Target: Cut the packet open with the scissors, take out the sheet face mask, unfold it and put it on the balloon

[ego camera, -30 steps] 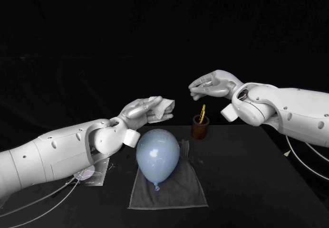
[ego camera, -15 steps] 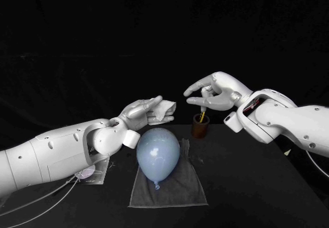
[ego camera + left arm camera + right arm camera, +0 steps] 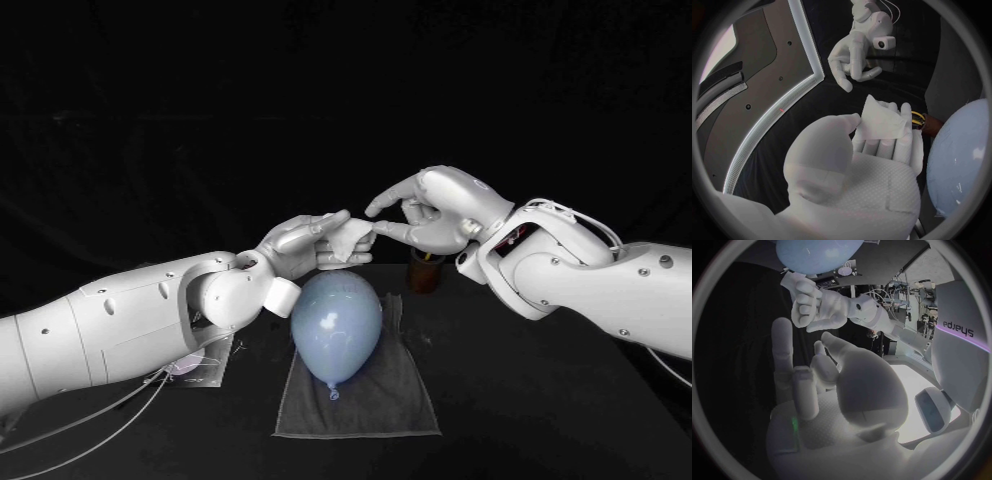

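Note:
My left hand [image 3: 306,245] is raised above the far end of the pale blue balloon [image 3: 336,312] and pinches the folded white sheet mask [image 3: 348,243]. The mask [image 3: 879,125] lies folded against the fingers of the left hand [image 3: 856,165], the thumb on its edge. My right hand [image 3: 428,213] hangs just right of the mask, fingers apart and holding nothing, one fingertip close to the mask's edge. In the left wrist view a gap separates the right hand [image 3: 851,57] from the mask. The balloon [image 3: 957,155] rests on a grey towel [image 3: 368,400].
A brown cup [image 3: 421,272] stands behind the balloon, under my right hand, and yellow scissor handles [image 3: 917,119] show near it. The cut packet [image 3: 195,362] lies on the table at the left, partly under my left arm.
My right hand has come left and up from above the cup until its fingers are beside the mask. The left hand keeps holding the folded mask in much the same place.

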Robot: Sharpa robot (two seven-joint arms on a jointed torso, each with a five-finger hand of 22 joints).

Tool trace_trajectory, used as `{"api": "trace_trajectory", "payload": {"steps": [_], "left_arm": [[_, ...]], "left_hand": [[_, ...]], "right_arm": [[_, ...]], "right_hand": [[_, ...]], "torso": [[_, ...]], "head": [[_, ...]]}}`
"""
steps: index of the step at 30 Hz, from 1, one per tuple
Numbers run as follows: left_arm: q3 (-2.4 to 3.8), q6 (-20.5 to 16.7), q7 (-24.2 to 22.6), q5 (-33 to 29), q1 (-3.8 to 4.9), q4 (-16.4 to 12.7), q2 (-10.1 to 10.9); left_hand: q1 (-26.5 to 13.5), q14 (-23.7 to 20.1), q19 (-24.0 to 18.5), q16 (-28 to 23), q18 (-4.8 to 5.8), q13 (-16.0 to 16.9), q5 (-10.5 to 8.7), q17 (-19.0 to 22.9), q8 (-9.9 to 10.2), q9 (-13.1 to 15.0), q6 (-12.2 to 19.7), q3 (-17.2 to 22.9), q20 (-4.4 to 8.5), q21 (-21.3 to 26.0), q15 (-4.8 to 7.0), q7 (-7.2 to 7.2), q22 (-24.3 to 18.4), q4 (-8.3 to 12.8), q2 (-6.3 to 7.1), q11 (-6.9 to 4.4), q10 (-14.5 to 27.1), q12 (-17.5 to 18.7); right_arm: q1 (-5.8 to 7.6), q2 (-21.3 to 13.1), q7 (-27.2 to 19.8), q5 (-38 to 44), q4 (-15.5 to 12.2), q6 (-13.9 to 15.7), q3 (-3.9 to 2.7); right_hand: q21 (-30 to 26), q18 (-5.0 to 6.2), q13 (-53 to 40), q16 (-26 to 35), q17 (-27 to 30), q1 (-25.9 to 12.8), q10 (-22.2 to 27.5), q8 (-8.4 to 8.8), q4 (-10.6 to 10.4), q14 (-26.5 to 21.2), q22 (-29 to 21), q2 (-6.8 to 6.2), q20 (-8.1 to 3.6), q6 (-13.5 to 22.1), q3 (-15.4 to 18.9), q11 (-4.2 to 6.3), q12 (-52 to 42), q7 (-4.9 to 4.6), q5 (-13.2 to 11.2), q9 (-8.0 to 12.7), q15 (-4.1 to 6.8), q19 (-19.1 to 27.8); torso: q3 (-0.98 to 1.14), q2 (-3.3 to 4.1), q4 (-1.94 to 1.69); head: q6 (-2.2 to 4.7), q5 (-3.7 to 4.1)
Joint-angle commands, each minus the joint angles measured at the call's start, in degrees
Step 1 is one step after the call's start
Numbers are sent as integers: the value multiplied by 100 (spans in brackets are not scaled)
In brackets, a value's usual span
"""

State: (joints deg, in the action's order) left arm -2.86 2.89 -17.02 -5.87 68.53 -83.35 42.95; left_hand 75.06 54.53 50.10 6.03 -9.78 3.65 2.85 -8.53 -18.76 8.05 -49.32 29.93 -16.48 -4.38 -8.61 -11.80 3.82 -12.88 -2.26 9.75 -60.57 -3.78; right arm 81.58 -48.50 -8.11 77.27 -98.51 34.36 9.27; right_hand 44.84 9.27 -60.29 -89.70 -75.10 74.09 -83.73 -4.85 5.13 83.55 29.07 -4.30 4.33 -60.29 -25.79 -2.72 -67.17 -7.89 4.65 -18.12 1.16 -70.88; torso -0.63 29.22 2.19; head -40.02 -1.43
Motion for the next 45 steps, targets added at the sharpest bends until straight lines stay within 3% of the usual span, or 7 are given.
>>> {"api": "trace_trajectory", "payload": {"steps": [1,4,11,23,30,45], "left_arm": [[6,-93,151,18,3,-49,2],[6,-85,201,18,3,-80,7],[7,-19,264,19,3,-141,13],[7,-66,194,19,3,-192,15],[7,-105,167,18,3,-207,14],[7,-117,137,17,3,-194,23]], "left_hand": [[-93,92,87,35,-73,-2,-6,-15,56,-11,28,97,-2,-45,7,-44,8,18,-2,8,-49,16],[-184,215,184,76,-81,-5,-7,-34,124,-28,92,204,12,-66,22,-82,8,23,-14,24,-39,23],[-332,332,441,99,-94,-1,-7,-47,197,-40,130,318,78,-154,29,-151,22,4,-17,51,-53,13],[-417,345,494,70,-88,8,-5,-39,144,-2,-40,426,93,-126,46,-116,-2,13,-47,11,-258,-17],[-424,331,496,55,-88,5,-5,-34,143,1,-55,454,93,-117,45,-108,-4,23,-58,6,-274,-9],[-439,370,512,65,-90,2,-5,-39,147,4,-71,509,97,-109,57,-105,-4,33,-102,1,-293,3]], "right_arm": [[-22,95,674,852,7,338,-5],[-49,184,858,1012,48,295,-5],[-118,307,1091,1212,102,196,-6],[-212,383,1195,1282,171,-94,-6],[-239,350,1202,1285,134,-204,-5],[-295,314,1203,1292,112,-244,-5]], "right_hand": [[31,70,-2670,-12,-1444,-67,-485,30,-18,634,49,3,11,20,-35,-36,-2040,-15,-28,12,-21,31],[73,62,-2694,-20,-1463,-99,-495,42,-35,639,105,-16,20,28,-29,-42,-2059,-21,-67,20,-26,28],[62,68,-2699,-18,-1459,-145,-495,73,-66,637,90,-41,34,64,-22,-53,-2060,-32,-110,40,-37,55],[32,81,-2684,-12,-1442,-216,-484,71,-121,632,64,-75,46,47,4,-65,-2045,-39,-147,49,-56,110],[55,79,-2701,-22,-1470,-250,-491,53,-154,640,102,-94,50,1,25,-60,-2057,-27,-164,46,-58,120],[181,71,-2799,-30,-1490,-182,-540,-18,-172,645,271,-51,22,-158,-11,-6,-2137,43,-162,22,-23,93]], "torso": [[3,2,-3],[-7,-2,4],[-1,2,4],[-2,-9,13],[-2,-7,8],[-5,-5,4]], "head": [[-21,1],[-34,-16],[-69,-15],[-143,-27],[-185,8],[-192,18]]}}
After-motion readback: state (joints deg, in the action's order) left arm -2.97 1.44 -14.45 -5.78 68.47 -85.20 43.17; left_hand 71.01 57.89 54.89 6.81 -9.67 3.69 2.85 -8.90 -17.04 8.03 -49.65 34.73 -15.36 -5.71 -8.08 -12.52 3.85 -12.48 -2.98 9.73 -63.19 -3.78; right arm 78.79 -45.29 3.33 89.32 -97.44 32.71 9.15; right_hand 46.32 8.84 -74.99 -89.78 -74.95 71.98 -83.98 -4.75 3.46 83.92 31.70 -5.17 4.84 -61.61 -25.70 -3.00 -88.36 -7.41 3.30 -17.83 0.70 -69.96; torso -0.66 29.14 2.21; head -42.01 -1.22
